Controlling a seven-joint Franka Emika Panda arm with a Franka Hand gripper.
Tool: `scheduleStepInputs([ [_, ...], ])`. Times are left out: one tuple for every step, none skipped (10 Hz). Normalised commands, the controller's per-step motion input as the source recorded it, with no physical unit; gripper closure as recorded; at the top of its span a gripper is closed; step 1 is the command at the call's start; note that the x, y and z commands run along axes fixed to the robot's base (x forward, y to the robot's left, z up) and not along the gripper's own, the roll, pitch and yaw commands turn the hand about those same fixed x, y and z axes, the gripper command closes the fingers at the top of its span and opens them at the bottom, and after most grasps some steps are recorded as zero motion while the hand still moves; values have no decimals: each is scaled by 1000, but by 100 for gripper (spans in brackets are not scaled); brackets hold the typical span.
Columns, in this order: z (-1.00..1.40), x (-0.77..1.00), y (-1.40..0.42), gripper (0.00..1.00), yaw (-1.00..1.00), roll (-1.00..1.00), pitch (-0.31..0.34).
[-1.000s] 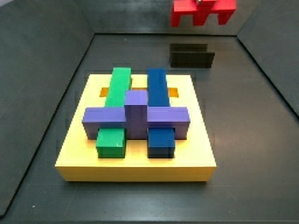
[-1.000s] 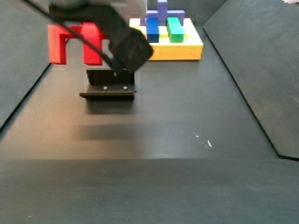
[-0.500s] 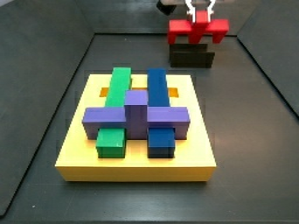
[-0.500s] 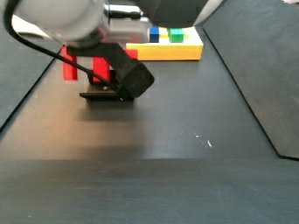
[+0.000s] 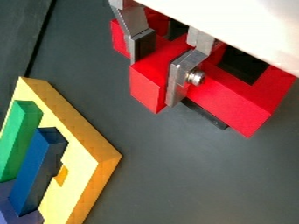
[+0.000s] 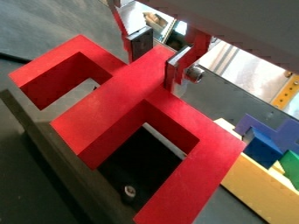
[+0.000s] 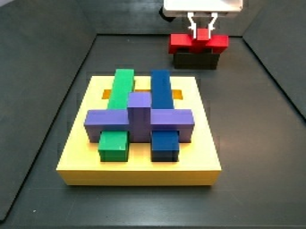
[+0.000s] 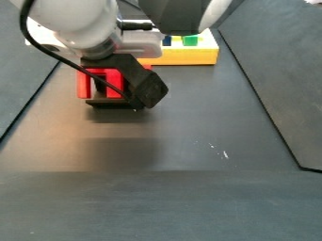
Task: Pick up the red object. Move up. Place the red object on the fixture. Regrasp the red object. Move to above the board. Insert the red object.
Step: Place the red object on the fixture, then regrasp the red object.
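The red object [image 7: 198,41] is a flat piece with two open notches; it rests on top of the dark fixture [image 7: 195,61] at the far end of the floor. My gripper [image 7: 199,27] is tilted above it. In both wrist views the gripper [image 5: 162,63] [image 6: 158,57] has its silver fingers [image 5: 181,79] pressed on either side of the red object's [image 5: 233,96] [image 6: 117,105] middle bar. In a side view the arm hides most of the red object [image 8: 96,85] and the fixture [image 8: 113,102].
The yellow board [image 7: 141,170] lies near the middle of the floor and carries a green bar [image 7: 121,89], a blue bar [image 7: 160,89] and a purple cross piece [image 7: 139,114]. Its corner shows in a wrist view [image 5: 87,144]. Dark walls enclose the floor.
The gripper has come down with the red object from high above the fixture. The red object now sits on the fixture.
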Motion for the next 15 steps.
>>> scheduleStepInputs([
  [0, 0, 0, 100, 0, 0, 0],
  [0, 0, 0, 0, 0, 0, 0],
  [343, 174, -146, 0, 123, 1000, 0],
  [323, 111, -151, 0, 109, 1000, -91],
  [334, 43, -134, 0, 91, 1000, -174],
  [314, 20, -137, 0, 94, 1000, -174],
  [277, 0, -129, 0, 117, 1000, -217],
  [237, -51, -106, 0, 174, 1000, -329],
  [189, 0, -100, 0, 191, 1000, -334],
  [89, 0, -109, 0, 151, 1000, -271],
  [0, -103, -74, 0, 189, 1000, 0],
  [0, -200, -71, 0, 180, 1000, 0],
  [0, -240, -71, 0, 177, 1000, 37],
  [0, -234, -74, 0, 186, 1000, 54],
  [0, -231, -71, 0, 189, 1000, 60],
])
